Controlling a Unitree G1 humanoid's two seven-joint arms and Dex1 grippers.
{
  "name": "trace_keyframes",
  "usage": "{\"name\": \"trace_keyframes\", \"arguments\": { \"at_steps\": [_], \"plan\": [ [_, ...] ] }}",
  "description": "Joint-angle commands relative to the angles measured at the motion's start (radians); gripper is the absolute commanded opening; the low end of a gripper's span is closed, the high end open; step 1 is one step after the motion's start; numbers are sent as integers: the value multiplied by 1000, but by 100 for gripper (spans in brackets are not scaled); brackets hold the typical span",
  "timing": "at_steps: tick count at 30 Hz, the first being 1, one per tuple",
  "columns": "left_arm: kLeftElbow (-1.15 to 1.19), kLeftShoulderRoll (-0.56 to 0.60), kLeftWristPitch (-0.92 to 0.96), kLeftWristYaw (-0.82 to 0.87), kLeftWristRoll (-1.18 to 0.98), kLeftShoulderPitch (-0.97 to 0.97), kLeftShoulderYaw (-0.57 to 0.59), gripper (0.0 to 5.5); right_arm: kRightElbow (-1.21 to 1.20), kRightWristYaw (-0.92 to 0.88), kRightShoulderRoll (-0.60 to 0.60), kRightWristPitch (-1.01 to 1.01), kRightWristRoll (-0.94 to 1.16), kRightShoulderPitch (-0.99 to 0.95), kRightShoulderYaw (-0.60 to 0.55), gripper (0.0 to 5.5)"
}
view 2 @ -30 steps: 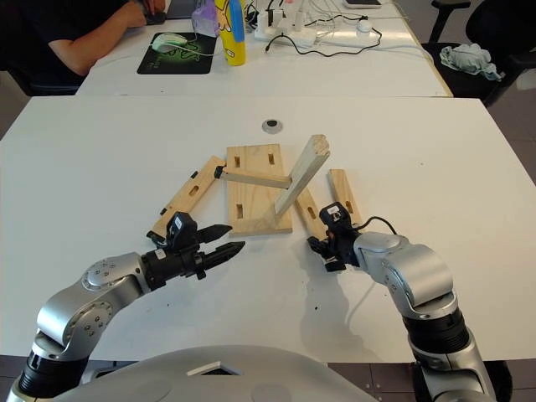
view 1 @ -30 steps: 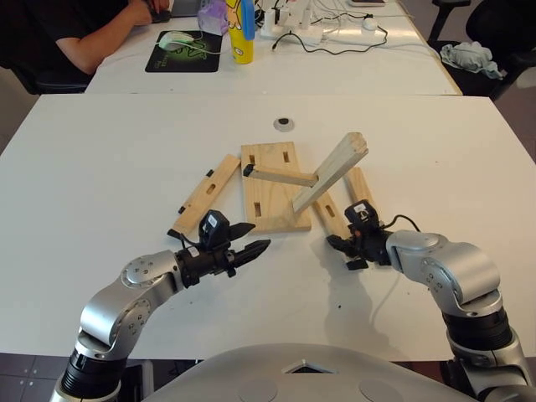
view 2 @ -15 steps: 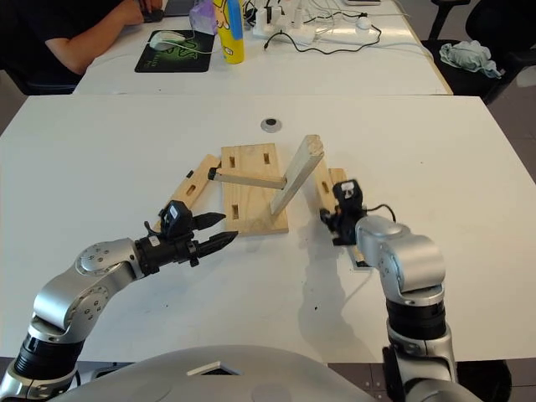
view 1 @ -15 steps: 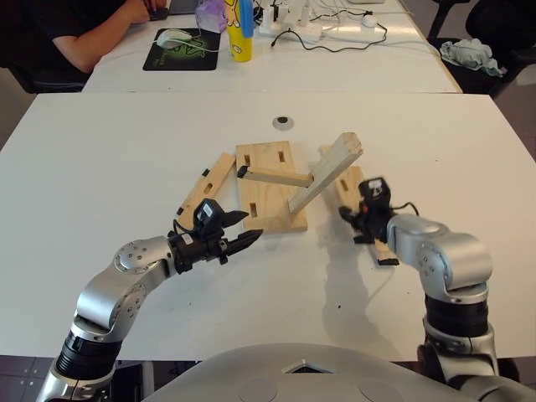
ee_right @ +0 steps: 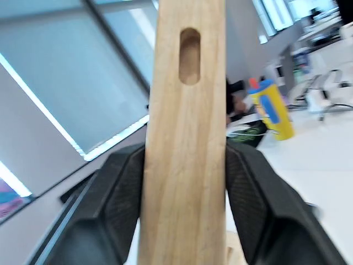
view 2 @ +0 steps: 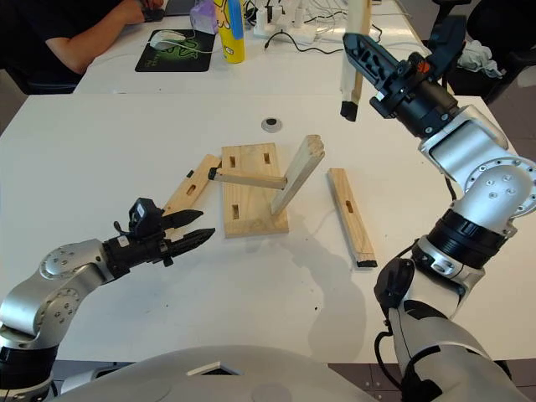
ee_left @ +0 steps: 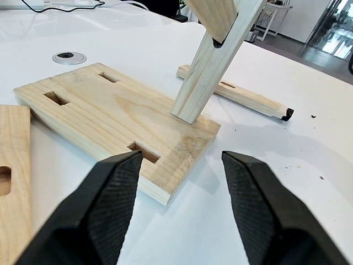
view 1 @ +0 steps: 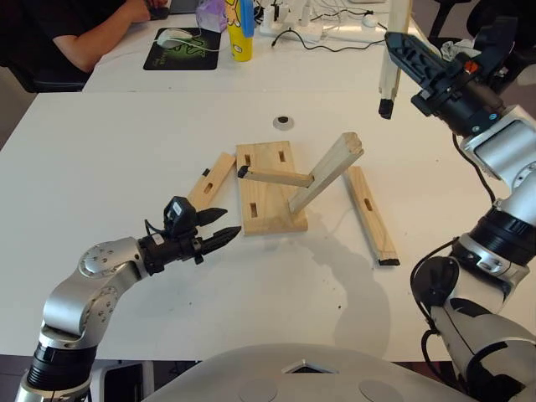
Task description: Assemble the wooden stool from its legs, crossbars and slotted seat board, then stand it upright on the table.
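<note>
Gripping a wooden leg [view 1: 388, 88] high over the table [view 1: 126, 151] with the right gripper [view 1: 408, 60]; hovering the left gripper [view 1: 228, 221], half open, near the seat board [view 1: 270, 188].

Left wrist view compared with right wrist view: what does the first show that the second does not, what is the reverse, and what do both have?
First, not second: the slotted board lying flat, a tilted leg standing on it, a loose leg lying on the table beyond, and the open left hand. Second, not first: a slotted leg clamped in the right hand, and a yellow bottle behind. Both: a white table and two dark fingers.
</note>
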Motion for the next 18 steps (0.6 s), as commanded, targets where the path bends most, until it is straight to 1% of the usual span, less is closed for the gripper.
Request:
{"name": "trace_keyframes", "arguments": {
  "at_steps": [1,5,9,12,15,18],
  "plan": [
    [24,112,83,-120,-195,4,215,269,-5,46,-164,116,660,-64,46,211],
    [61,151,147,-150,-316,-44,291,269,-56,65,-239,83,853,33,113,211],
    [92,177,177,-170,-385,-62,338,269,-113,163,-281,85,872,114,136,211],
    [103,187,219,-166,-475,-82,387,269,-217,172,-339,93,870,229,216,211],
    [89,205,274,-127,-620,-122,440,269,-307,134,-343,71,716,319,320,211],
    [76,231,316,-94,-721,-162,456,269,-356,132,-297,11,574,394,389,210]
  ]
}}
